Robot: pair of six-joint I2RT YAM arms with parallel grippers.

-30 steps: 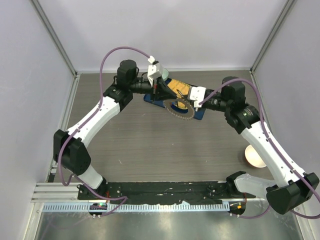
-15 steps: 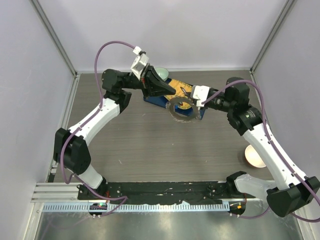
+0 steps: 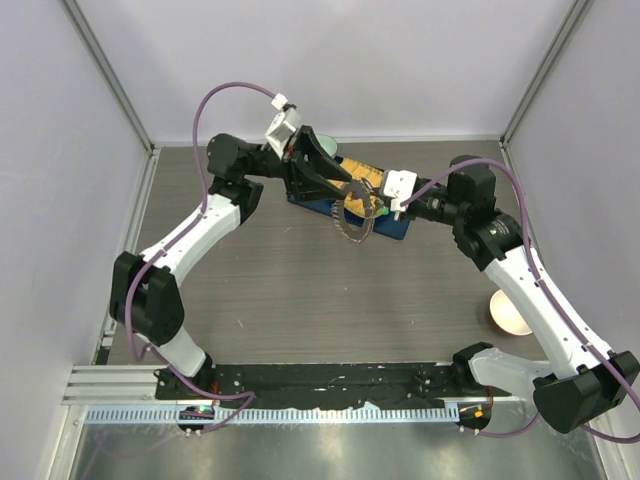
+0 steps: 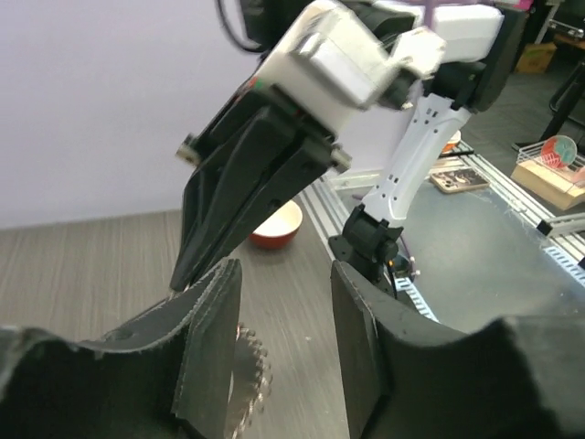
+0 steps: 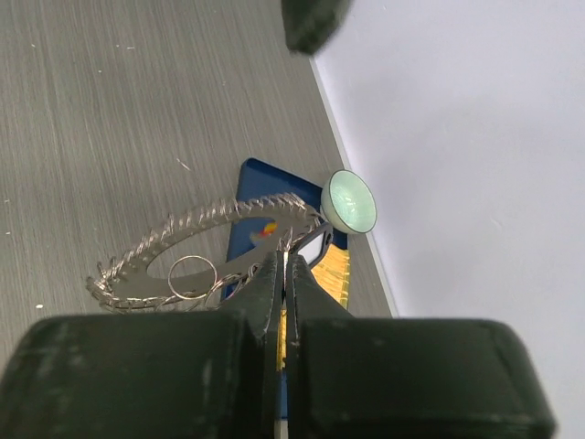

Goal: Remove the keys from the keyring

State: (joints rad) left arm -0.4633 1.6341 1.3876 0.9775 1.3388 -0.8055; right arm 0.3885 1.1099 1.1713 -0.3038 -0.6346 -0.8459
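The keyring (image 3: 352, 222) hangs tilted above the blue box, a thin metal ring fringed with small silvery teeth (image 5: 228, 212). My right gripper (image 3: 381, 207) is shut on the ring's right edge; in the right wrist view its jaws (image 5: 284, 261) pinch the rim of the keyring (image 5: 155, 247) beside a black tag. My left gripper (image 3: 345, 188) is at the ring's upper left. In the left wrist view its fingers (image 4: 285, 274) stand open with nothing between them. The toothed edge of the keyring (image 4: 249, 370) shows just below the left finger.
A blue box (image 3: 397, 230) with orange contents lies at the back under the ring. A pale green bowl (image 5: 352, 201) sits behind it by the wall. A cream bowl (image 3: 509, 312) stands at the right, near my right arm. Walls close in the back and both sides.
My left gripper swung its fingers toward the ring and opened. The keyring tipped from nearly flat to steeply tilted. The right gripper kept its hold.
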